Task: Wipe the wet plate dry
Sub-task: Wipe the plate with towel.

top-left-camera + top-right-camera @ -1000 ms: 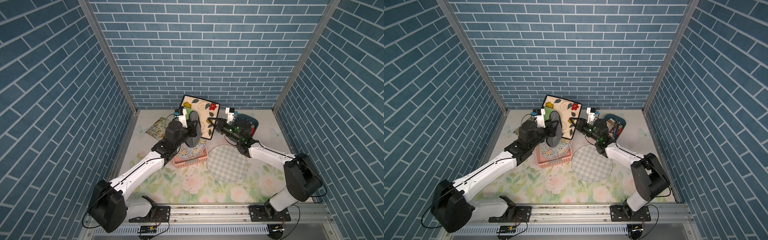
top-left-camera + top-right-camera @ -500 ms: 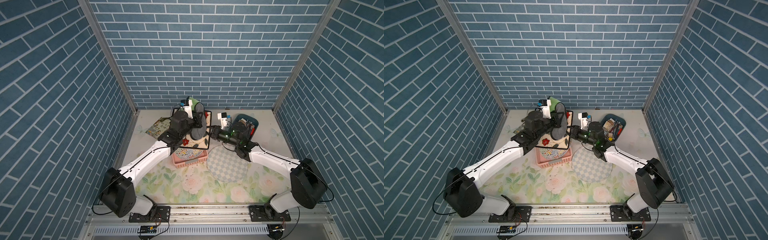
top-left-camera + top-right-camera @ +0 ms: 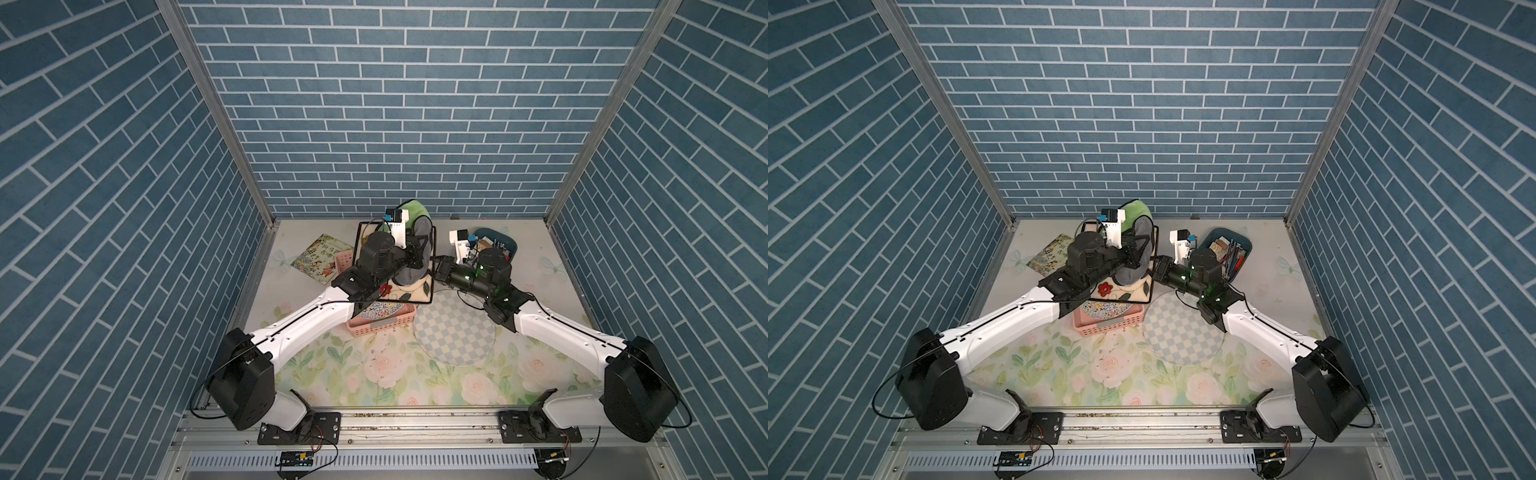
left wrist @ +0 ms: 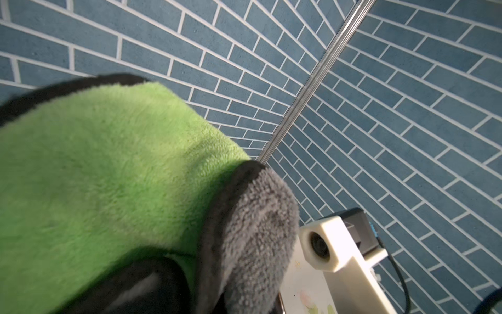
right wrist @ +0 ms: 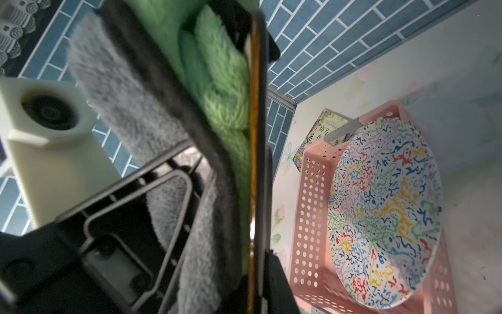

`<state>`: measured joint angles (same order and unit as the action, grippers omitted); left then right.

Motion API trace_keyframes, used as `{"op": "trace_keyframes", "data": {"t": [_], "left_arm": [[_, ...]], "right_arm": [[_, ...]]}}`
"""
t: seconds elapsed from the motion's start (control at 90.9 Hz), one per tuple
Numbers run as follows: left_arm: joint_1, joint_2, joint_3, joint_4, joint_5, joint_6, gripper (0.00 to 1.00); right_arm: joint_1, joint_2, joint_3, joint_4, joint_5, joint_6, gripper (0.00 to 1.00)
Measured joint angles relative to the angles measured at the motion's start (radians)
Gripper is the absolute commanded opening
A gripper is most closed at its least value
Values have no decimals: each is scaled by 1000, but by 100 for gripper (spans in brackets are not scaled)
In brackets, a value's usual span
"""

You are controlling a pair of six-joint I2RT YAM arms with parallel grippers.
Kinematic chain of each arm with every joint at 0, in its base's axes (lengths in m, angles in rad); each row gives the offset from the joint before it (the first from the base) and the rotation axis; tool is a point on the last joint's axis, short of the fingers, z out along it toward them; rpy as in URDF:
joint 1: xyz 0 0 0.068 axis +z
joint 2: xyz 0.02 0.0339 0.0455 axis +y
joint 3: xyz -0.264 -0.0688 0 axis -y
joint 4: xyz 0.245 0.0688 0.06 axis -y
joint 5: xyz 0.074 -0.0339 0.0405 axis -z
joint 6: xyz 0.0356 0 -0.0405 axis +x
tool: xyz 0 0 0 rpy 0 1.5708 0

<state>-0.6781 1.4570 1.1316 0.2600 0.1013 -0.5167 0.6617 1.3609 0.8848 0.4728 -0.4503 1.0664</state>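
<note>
The plate (image 3: 409, 291) (image 3: 1122, 291) is square and cream with flowers and a black rim. It is held up off the table, tilted. My right gripper (image 3: 437, 270) (image 3: 1157, 268) (image 5: 258, 295) is shut on its right edge, which shows edge-on (image 5: 256, 163) in the right wrist view. My left gripper (image 3: 415, 254) (image 3: 1134, 253) is shut on a green and grey cloth (image 3: 417, 212) (image 3: 1136, 210) (image 4: 108, 168) (image 5: 222, 95). The cloth is pressed against the plate's face near its far edge. It hides the left fingertips in the left wrist view.
A pink basket (image 3: 380, 329) (image 5: 307, 195) under the plate holds a round speckled plate (image 5: 380, 212). A round checkered mat (image 3: 457, 336) lies to its right. A blue tub of pens (image 3: 509, 245) stands at the back right, and a book (image 3: 318, 258) lies at the back left.
The left gripper has carried the cloth from beside the plate up onto its face and toward the far edge. The right gripper has lowered the plate into a flatter tilt.
</note>
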Motion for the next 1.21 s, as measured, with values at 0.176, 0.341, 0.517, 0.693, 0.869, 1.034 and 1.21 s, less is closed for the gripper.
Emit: {"op": "trace_keyframes", "data": {"t": [0.176, 0.341, 0.517, 0.693, 0.869, 1.034, 1.21], "left_arm": [[128, -111, -23, -34, 118, -50, 0], [391, -254, -65, 124, 323, -303, 0], [477, -204, -93, 544, 499, -734, 0], [463, -105, -102, 885, 543, -1070, 0], [368, -36, -21, 1096, 531, -1270, 0], [231, 35, 67, 1214, 494, -1352, 0], [114, 92, 80, 1235, 430, -1358, 0]], "right_arm": [[-117, -80, -18, 21, -64, 0, 0], [-324, -223, -26, 148, -76, 35, 0], [-355, -247, -23, 481, -108, 188, 0], [-312, -188, 0, 694, -202, 299, 0], [-232, -95, 44, 760, -250, 317, 0], [-133, 6, 109, 788, -262, 319, 0], [-105, 115, 292, 819, -314, 318, 0]]}}
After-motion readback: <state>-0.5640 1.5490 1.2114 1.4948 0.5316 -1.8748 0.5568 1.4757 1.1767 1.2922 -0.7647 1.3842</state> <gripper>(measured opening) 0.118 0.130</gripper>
